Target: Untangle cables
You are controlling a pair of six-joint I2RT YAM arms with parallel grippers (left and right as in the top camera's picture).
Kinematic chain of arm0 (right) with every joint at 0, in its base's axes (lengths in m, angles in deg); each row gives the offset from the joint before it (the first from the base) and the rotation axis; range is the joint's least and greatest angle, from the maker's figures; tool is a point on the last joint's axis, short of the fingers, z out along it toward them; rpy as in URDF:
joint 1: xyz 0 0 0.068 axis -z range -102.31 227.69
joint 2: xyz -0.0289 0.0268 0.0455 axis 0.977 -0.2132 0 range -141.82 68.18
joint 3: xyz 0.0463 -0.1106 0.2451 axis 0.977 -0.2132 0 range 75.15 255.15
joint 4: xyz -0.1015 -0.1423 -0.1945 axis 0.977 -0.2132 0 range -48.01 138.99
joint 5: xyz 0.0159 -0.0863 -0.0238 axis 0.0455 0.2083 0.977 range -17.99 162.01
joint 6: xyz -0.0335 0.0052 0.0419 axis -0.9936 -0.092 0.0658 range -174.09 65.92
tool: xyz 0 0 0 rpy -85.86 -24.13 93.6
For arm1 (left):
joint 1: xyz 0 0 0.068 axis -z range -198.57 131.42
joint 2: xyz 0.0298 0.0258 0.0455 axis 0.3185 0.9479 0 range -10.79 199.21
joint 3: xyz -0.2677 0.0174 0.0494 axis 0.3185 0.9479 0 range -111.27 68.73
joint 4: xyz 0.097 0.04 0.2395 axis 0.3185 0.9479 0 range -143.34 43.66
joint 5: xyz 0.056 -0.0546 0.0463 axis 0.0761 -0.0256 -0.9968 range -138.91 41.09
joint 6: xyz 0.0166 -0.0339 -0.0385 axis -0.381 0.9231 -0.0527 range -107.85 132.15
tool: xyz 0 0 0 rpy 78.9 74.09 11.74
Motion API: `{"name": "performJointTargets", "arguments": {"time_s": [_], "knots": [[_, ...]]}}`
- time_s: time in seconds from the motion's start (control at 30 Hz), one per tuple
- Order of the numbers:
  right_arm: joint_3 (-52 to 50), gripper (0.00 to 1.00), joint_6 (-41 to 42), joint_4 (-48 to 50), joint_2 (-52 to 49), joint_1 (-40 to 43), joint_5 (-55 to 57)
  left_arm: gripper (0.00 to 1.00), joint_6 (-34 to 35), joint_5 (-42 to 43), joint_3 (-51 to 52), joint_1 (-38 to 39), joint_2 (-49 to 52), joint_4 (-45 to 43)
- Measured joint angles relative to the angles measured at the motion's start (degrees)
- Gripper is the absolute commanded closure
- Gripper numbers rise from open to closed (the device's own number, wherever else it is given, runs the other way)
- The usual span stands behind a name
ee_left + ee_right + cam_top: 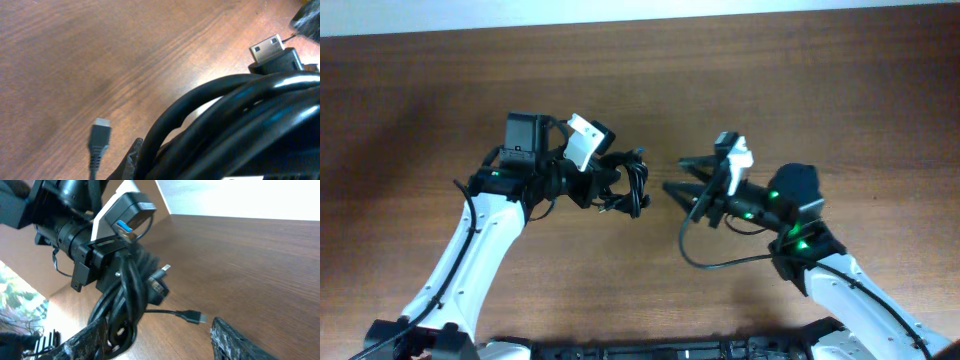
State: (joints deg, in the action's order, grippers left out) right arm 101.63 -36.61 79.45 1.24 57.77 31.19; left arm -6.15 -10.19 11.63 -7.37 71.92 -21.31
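Just glossy black cables [240, 125], coiled

Black cables [633, 187], brown wood-grain table [820, 90]

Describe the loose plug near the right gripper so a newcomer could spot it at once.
On the brown table, find the left gripper, shut on a black cable bundle. One thin cord leaves the bundle toward the open right gripper. The plug at its tip is the one: it sticks out alone, while a second plug lies against the bundle.
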Motion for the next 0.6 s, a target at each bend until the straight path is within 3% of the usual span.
{"name": "performJointTargets", "arguments": {"time_s": [0.23, 0.47, 0.6], "knots": [[0.0, 0.55, -0.1, -0.4, 0.0, -10.2, 21.9, 1.0, -0.3, -2.0, 0.0, 4.7, 0.0, 1.2], [0.1, 0.56, -0.1, -6.4, 0.2, -10.8, 30.5, 1.0, -0.1, -3.6, 0.0, 7.9, 0.0, 3.1], [0.9, 0.55, 0.1, -9.9, -2.1, -10.5, 33.3, 1.0, -0.2, 2.2, 0.4, 8.1, 0.1, 0.7]]}}
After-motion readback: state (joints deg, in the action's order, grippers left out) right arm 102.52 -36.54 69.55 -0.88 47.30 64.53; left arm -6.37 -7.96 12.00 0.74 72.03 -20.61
